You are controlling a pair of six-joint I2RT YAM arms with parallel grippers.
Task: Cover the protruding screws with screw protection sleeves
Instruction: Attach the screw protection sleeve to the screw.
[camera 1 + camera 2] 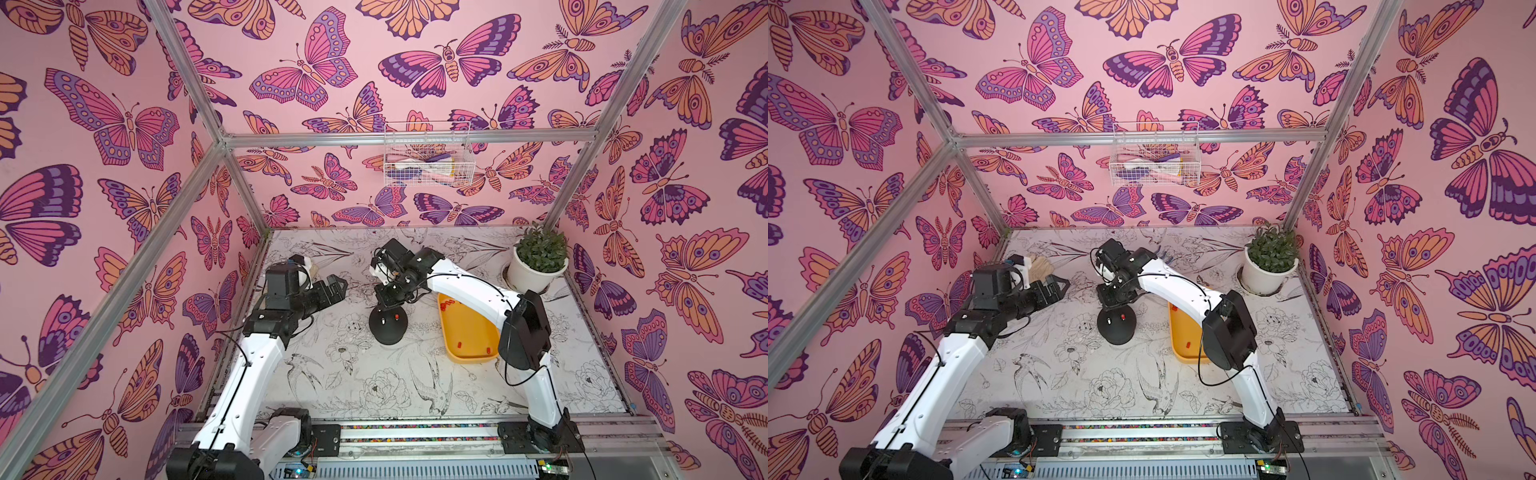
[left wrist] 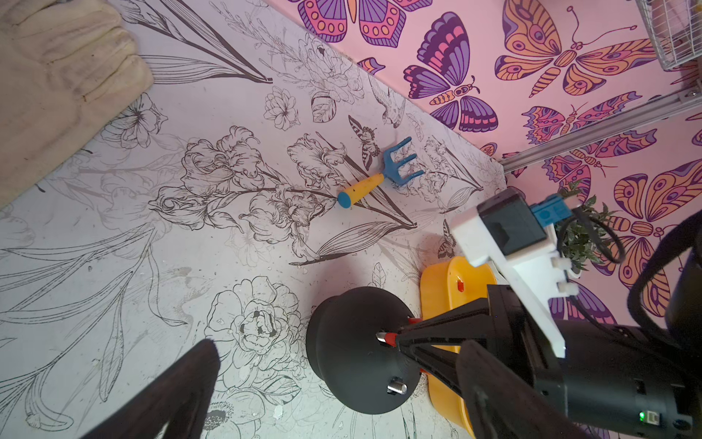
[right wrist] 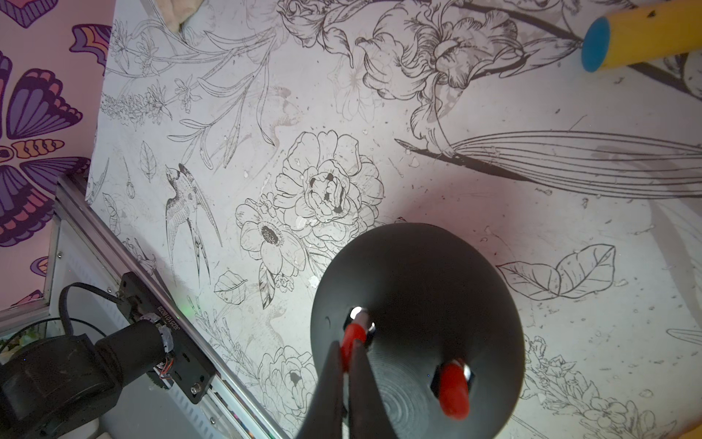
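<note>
On the black dome (image 3: 418, 266), mid-table, we see one screw (image 3: 357, 313) meeting a red sleeve (image 3: 352, 334) pinched in the closed right gripper (image 3: 347, 351). A second sleeve (image 3: 452, 387) caps its screw; a third screw (image 2: 397, 387) stands bare. The left gripper (image 1: 340, 287) hovers nearby, spread wide and empty. Spare sleeves (image 1: 446, 306) lie in the yellow tray (image 1: 469, 340) beside the dome.

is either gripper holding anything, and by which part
A red sleeve, pinched by the right gripper around its back half; its front end meets a screw on the black dome. The left gripper holds nothing.
</note>
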